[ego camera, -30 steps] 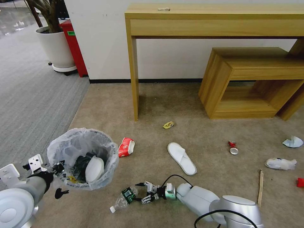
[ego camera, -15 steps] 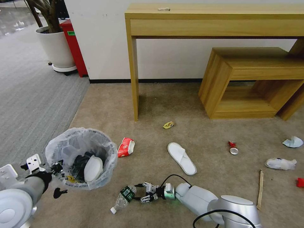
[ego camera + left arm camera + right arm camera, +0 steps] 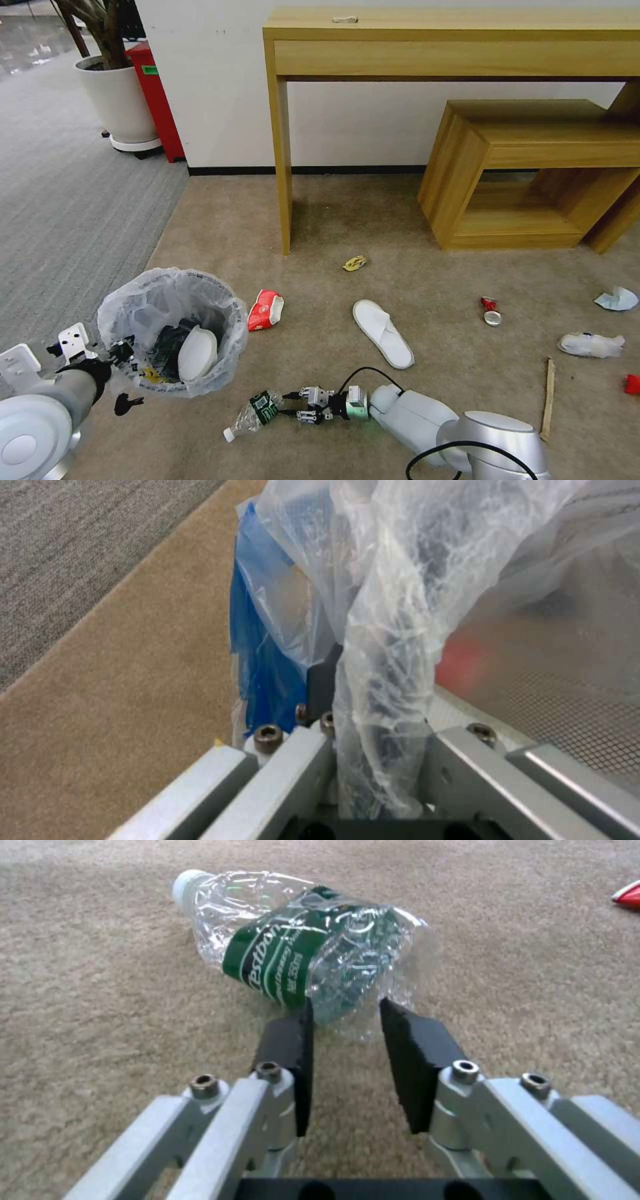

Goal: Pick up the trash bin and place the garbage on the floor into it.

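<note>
The trash bin [image 3: 172,330], round and lined with a crinkled white bag, sits at the lower left with a white slipper lying inside it. My left gripper [image 3: 123,353] [image 3: 373,690] is shut on its bag-covered rim. On the floor [image 3: 320,220] lies the garbage. A crushed bottle [image 3: 257,413] [image 3: 300,950] with a green label has its base end just at the fingertips of my right gripper [image 3: 288,405] [image 3: 347,1015]. Farther off lie a red-white carton [image 3: 265,310], a white slipper [image 3: 382,332], a yellow wrapper [image 3: 355,263], a red can [image 3: 491,311] and a wooden stick [image 3: 549,397].
Crumpled white litter [image 3: 591,345] and a paper scrap [image 3: 617,299] lie at the right. A tall wooden table [image 3: 283,167] and a low wooden shelf [image 3: 520,147] stand against the wall. A white planter [image 3: 119,100] and a red box [image 3: 157,100] are on grey striped carpet [image 3: 67,200].
My right gripper's fingers have partly closed from wide open at the bottle's base, and the bottle has shifted slightly left. The left gripper and bin have barely moved.
</note>
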Robot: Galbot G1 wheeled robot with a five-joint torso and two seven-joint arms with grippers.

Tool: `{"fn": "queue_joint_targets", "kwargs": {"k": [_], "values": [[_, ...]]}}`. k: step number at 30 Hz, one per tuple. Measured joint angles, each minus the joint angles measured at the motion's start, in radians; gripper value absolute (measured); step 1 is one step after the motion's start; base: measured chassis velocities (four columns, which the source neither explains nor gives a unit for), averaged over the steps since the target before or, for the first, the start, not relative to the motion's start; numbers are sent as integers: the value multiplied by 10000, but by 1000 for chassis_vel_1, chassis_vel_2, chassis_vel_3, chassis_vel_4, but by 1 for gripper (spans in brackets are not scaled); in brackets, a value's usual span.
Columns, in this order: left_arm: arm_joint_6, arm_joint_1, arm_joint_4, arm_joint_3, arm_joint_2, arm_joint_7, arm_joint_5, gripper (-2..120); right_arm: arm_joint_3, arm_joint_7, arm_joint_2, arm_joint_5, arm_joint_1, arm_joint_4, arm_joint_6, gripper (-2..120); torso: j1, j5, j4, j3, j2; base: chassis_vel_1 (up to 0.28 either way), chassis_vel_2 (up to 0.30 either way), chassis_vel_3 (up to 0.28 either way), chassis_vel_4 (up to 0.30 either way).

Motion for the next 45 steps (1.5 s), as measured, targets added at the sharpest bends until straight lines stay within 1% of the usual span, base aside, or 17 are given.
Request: {"fn": "queue_joint_targets", "kwargs": {"k": [3, 14, 21, 24, 26, 27, 30, 31, 33, 34, 35, 38, 39, 40, 42, 44, 45], "values": [[-6, -31, 14, 51, -10, 5, 41, 0, 116, 0, -41, -111, -3, 15, 3, 21, 0, 0, 0, 0, 1, 0, 0, 0, 0], [-22, -19, 11, 128, -75, 18, 156, 0, 252, 0, -102, -231, -31, 76, 9, 14, 0, 0, 0, 0, 0, 0, 0, 0, 0], [-29, 54, -10, 83, -95, 56, 226, 0, 266, 6, -106, -276, -27, 88, 14, 4, 0, 0, 0, 0, 1, 0, 0, 0, 0], [-29, 82, -14, 41, -71, 68, 227, 0, 331, 98, -105, -349, 5, 110, 15, 3, 0, 0, 0, 0, 0, 0, 0, 0, 0], [-29, 83, -14, 43, -68, 71, 228, 0, 443, 123, -106, -459, 72, 180, 16, 14, 0, 0, 0, 0, 1, 0, 0, 0, 0], [-29, 83, -14, 43, -68, 71, 228, 0, 443, 123, -106, -459, 72, 180, 16, 14, 0, 0, 0, 0, 1, 0, 0, 0, 0], [-29, 66, -12, 98, -105, 75, 272, 0, 472, 129, -209, -543, 184, 358, 18, 26, 0, 0, 0, 0, 1, 0, 0, 0, 0], [-29, 66, -12, 98, -105, 75, 272, 0, 472, 129, -209, -543, 184, 358, 18, 26, 0, 0, 0, 0, 1, 0, 0, 0, 0], [-29, 45, 19, 116, -116, 83, 293, 0, 459, 125, -349, -598, 258, 507, 18, 36, 0, 0, 0, 0, 0, 0, 0, 0, 0], [-29, 15, 67, 122, -116, 91, 297, 0, 400, 117, -482, -617, 314, 676, 18, 41, 0, 0, 0, 0, 0, 0, 0, 0, 0], [-29, 15, 67, 122, -116, 91, 297, 0, 400, 117, -482, -617, 314, 676, 18, 41, 0, 0, 0, 0, 0, 0, 0, 0, 0], [-29, -94, 183, 220, -126, 93, 320, 0, 198, 72, -779, -626, 529, 1073, 18, 56, 0, 0, 0, 0, 0, 0, 0, 0, 0], [-29, -129, 204, 254, -134, 93, 328, 0, 163, 62, -827, -626, 587, 1141, 18, 59, 0, 0, -1, 0, 0, 0, 0, 0, 0], [-29, -129, 204, 254, -134, 93, 328, 0, 163, 62, -827, -626, 587, 1141, 18, 59, 0, 0, -1, 0, 0, 0, 0, 0, 0], [-29, -267, 278, 355, -154, 91, 343, 0, 41, 46, -924, -661, 802, 1229, 18, 71, 1, 0, 0, 0, 0, 0, 0, 0, 0], [-29, -312, 293, 390, -157, 87, 343, 0, 0, 47, -937, -731, 877, 1225, 19, 75, 0, 0, 0, 0, 0, 0, 0, 0, 0], [-29, -354, 302, 422, -157, 81, 343, 0, -60, 47, -938, -799, 967, 1212, 19, 80, 0, 0, -1, 0, 0, 0, 0, 0, 0]]}}
